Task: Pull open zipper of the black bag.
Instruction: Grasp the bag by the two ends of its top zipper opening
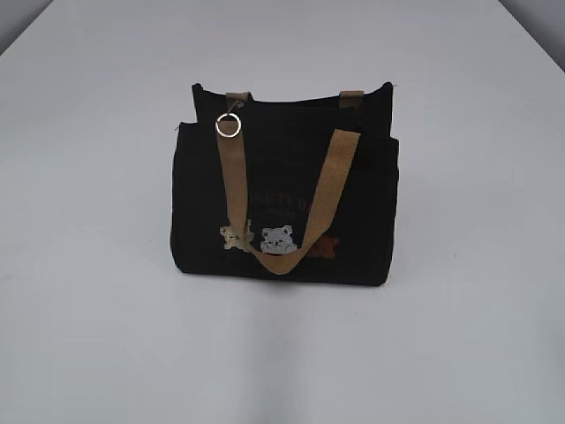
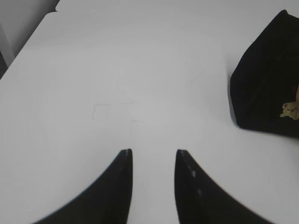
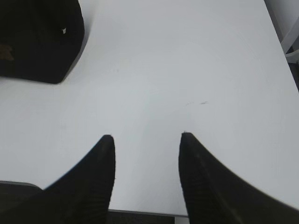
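The black bag (image 1: 282,190) stands upright in the middle of the white table, its tan handle hanging down the front over the little bear patches. Its zipper runs along the top edge, and the silver key-ring loop (image 1: 229,126) of the pull hangs at the top left. Neither arm shows in the exterior view. In the left wrist view my left gripper (image 2: 153,151) hovers open over bare table, with the bag's corner (image 2: 266,93) far off to the right. My right gripper (image 3: 147,136) is open too and holds nothing; the bag (image 3: 39,39) lies at that view's upper left.
The table's near edge (image 3: 154,214) shows just below my right fingertips. Its left edge (image 2: 28,44) and a right edge (image 3: 278,44) appear in the wrist views. Faint pencil marks (image 2: 114,109) lie on the tabletop left of the bag.
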Robot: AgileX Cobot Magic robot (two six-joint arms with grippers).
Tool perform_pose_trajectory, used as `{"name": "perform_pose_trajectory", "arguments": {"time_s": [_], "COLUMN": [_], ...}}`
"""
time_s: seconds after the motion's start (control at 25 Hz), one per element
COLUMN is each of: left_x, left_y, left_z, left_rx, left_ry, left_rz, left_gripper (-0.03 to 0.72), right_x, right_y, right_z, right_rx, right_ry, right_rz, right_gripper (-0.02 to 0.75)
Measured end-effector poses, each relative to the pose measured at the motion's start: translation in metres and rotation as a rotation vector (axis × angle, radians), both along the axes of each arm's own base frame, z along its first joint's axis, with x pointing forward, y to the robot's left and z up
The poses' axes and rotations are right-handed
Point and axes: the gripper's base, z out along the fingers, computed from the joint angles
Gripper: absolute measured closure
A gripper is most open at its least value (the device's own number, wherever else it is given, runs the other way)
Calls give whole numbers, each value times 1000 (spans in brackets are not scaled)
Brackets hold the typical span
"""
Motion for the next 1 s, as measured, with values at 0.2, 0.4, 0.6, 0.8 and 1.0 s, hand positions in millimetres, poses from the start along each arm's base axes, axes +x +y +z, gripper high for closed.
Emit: {"name": "perform_pose_trajectory", "arguments": {"time_s": [0.2, 0.4, 0.6, 0.8, 1.0], "left_x": [0, 0, 0, 0, 30], "left_y": [0, 0, 0, -2, -25], "left_z": [0, 0, 0, 0, 34], "left_rx": [0, 0, 0, -18, -33], "left_ry": [0, 0, 0, 1, -194], "left_rz": [0, 0, 0, -17, -262], "left_gripper": [452, 452, 452, 452, 425], "right_x": [0, 0, 0, 0, 0], "right_y": [0, 0, 0, 0, 0], "right_z": [0, 0, 0, 0, 0], "right_rx": [0, 0, 0, 0, 0], "right_ry": [0, 0, 0, 0, 0], "right_rz": [0, 0, 0, 0, 0], "right_gripper": [383, 383, 383, 383, 383]}}
